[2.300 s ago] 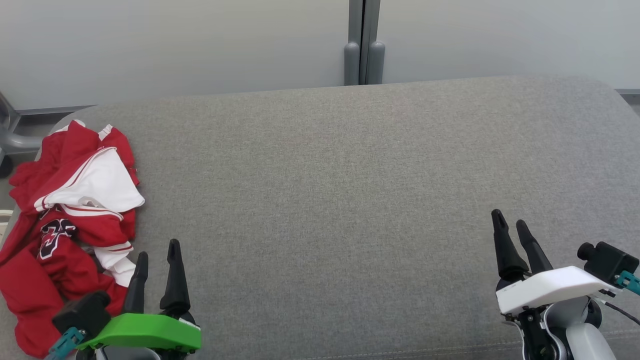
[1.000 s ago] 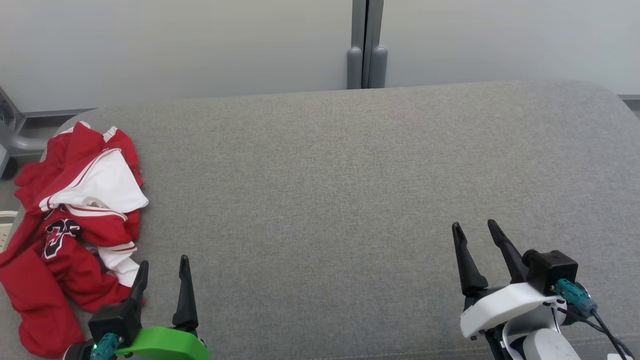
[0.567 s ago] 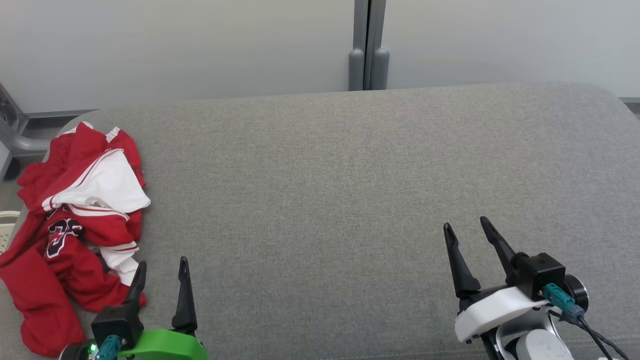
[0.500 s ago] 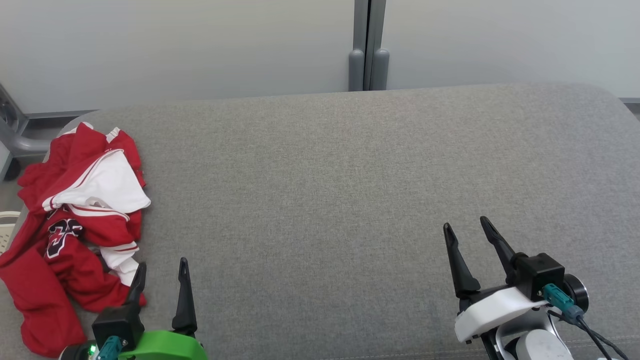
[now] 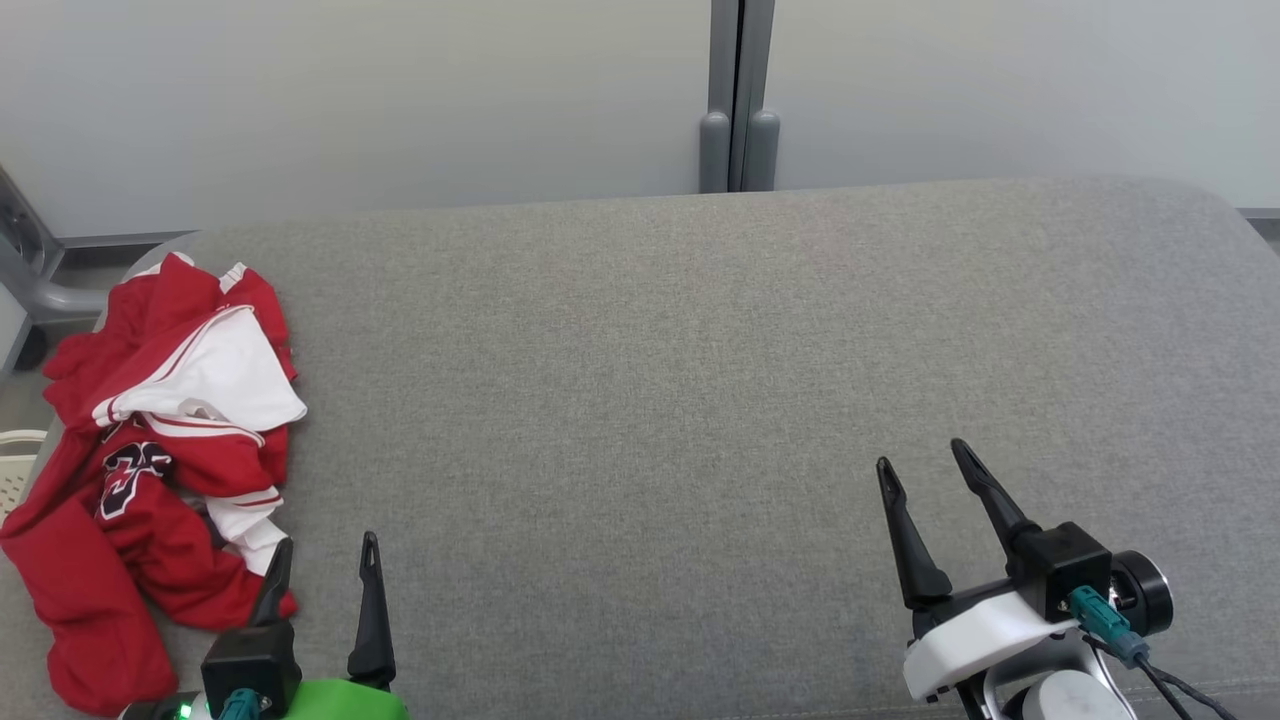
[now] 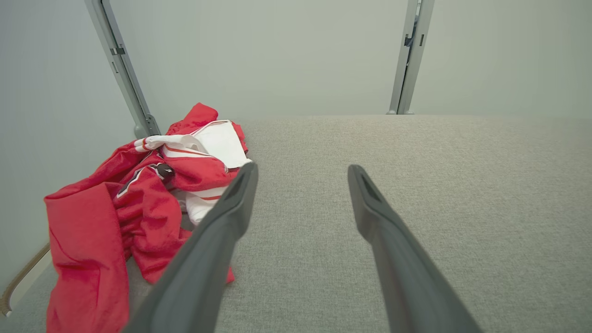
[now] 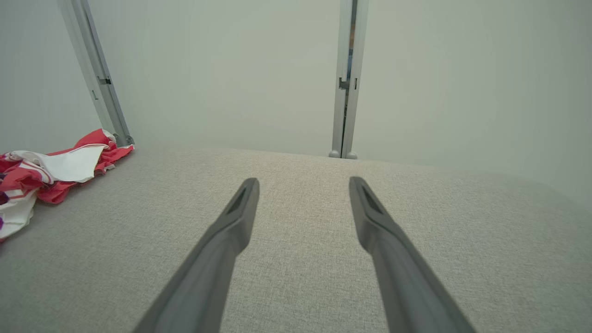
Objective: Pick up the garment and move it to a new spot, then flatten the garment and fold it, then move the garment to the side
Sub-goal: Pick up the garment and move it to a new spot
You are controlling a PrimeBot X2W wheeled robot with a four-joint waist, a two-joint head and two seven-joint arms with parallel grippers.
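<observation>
A crumpled red and white jersey [image 5: 150, 470] with a dark number lies bunched at the left end of the grey fabric surface [image 5: 700, 400]. In the left wrist view the jersey [image 6: 138, 203] sits just left of my fingers. My left gripper [image 5: 325, 545] [image 6: 300, 173] is open and empty at the lower left, its left finger beside the jersey's near edge. My right gripper [image 5: 920, 455] [image 7: 303, 185] hangs open and empty over bare fabric at the lower right; the jersey [image 7: 51, 171] shows far to its left.
A pale wall with a grey vertical post [image 5: 735, 100] stands behind the surface. A grey metal frame leg [image 5: 30, 280] is beyond the left end, and a pale basket edge [image 5: 12, 465] shows at the far left.
The camera has tilted slightly, shifting the whole picture down. My right gripper has swung left and lower, its wrist turned. My left gripper has drawn back toward the bottom edge. The jersey lies unchanged.
</observation>
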